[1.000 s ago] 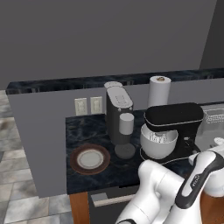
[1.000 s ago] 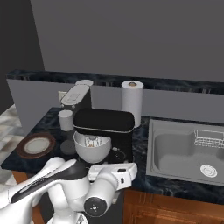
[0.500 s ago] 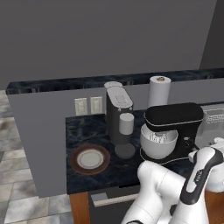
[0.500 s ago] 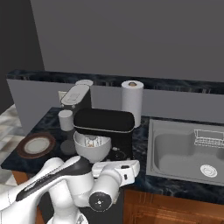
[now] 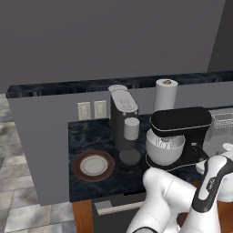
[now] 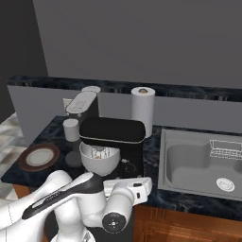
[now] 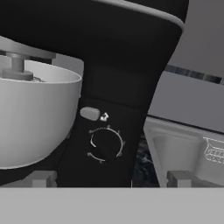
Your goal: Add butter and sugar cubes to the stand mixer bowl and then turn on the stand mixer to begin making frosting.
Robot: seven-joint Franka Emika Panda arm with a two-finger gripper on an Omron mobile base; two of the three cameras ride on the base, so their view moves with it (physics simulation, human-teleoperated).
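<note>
Standing on the dark counter (image 5: 98, 134), the black stand mixer (image 6: 113, 139) holds the off-white stand mixer bowl (image 6: 99, 161) under its head, and its round dial (image 7: 106, 144) faces the hand camera. The gripper (image 7: 107, 178), fingers (image 7: 43, 178) spread wide and holding nothing, sits just before that dial. Beside the mixer are a coffee machine (image 5: 124, 119), brown-rimmed plate (image 5: 93, 165), paper towel roll (image 6: 142, 108) and sink (image 6: 201, 163).

1. Plain grey wall (image 5: 113, 36) behind, darker panel at one side.
2. Dark speckled tabletop (image 5: 91, 136) backed by a grey low wall (image 5: 41, 136) with two pale outlets (image 5: 92, 109).
3. Steel sink (image 6: 201, 163) set into the tabletop.
4. Grey stone-tile floor (image 5: 13, 209); brown wooden cabinet fronts (image 6: 189, 227) below.
</note>
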